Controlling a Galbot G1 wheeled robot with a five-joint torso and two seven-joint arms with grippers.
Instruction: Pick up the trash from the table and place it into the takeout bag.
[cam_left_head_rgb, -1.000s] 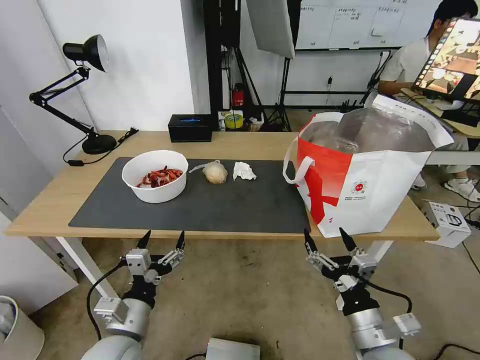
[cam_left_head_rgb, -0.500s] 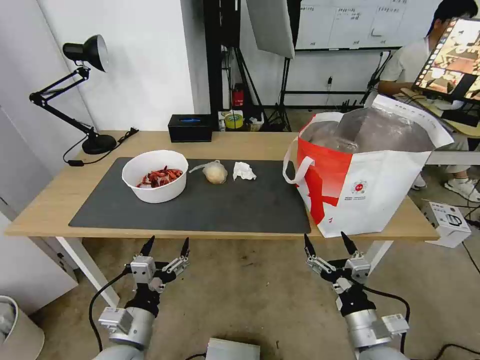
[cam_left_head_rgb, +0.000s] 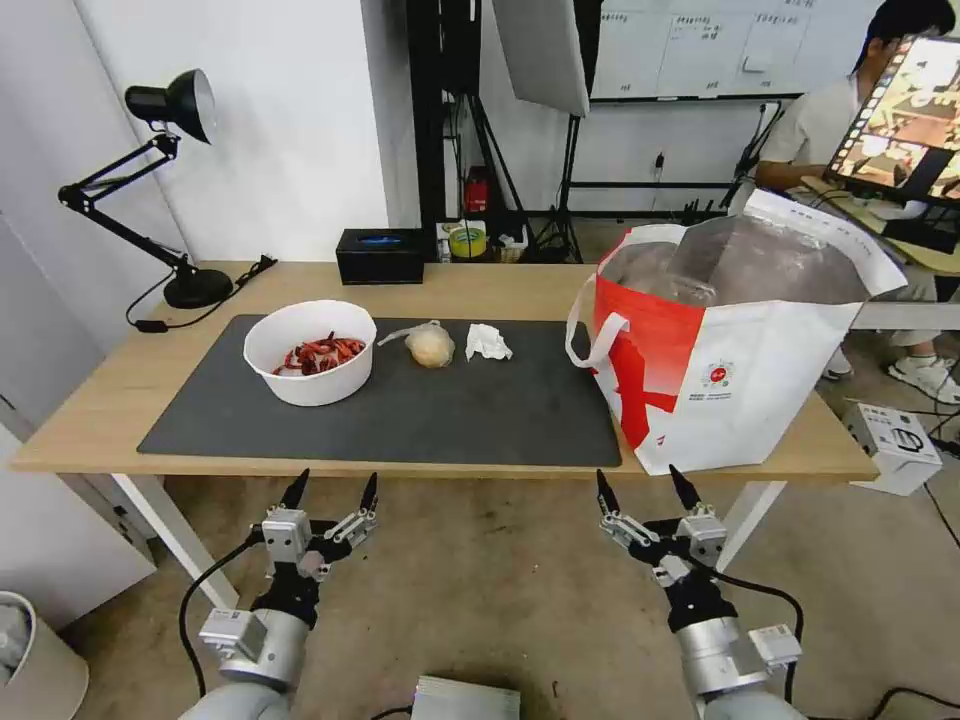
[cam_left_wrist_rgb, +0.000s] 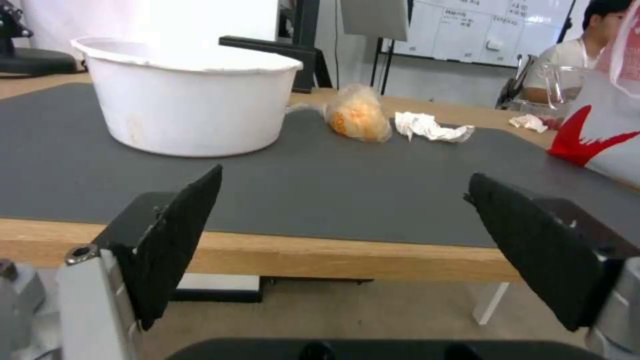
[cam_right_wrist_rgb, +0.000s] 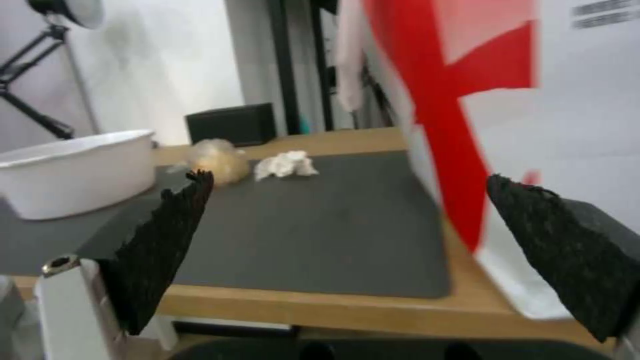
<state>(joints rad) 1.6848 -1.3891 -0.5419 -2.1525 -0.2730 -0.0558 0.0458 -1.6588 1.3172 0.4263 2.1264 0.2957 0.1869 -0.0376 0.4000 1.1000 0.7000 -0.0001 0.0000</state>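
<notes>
On the table (cam_left_head_rgb: 95, 405), a dark grey mat (cam_left_head_rgb: 430, 415) carries the trash: a white bowl of red shells (cam_left_head_rgb: 310, 352) (cam_left_wrist_rgb: 190, 97) (cam_right_wrist_rgb: 73, 170), a clear bag around a beige lump (cam_left_head_rgb: 430, 345) (cam_left_wrist_rgb: 357, 115) (cam_right_wrist_rgb: 213, 157) and a crumpled white tissue (cam_left_head_rgb: 487, 342) (cam_left_wrist_rgb: 430, 127) (cam_right_wrist_rgb: 287, 165). The takeout bag (cam_left_head_rgb: 740, 360) (cam_left_wrist_rgb: 603, 142) (cam_right_wrist_rgb: 533, 100) stands open at the table's right end. My left gripper (cam_left_head_rgb: 333, 490) (cam_left_wrist_rgb: 343, 177) and right gripper (cam_left_head_rgb: 642, 485) (cam_right_wrist_rgb: 348, 177) hang open and empty in front of the table's front edge.
A black desk lamp (cam_left_head_rgb: 175, 180) and a black tissue box (cam_left_head_rgb: 380, 256) (cam_right_wrist_rgb: 230, 125) stand at the table's back. In the left wrist view, a clear plastic container (cam_left_wrist_rgb: 557, 90) and another tissue (cam_left_wrist_rgb: 529, 122) lie beyond the bag's corner. A white box (cam_left_head_rgb: 895, 445) sits on the floor.
Both grippers have sunk a little in front of the table's front edge. The right one has also drifted slightly left. Both stay open; nothing on the table has moved.
</notes>
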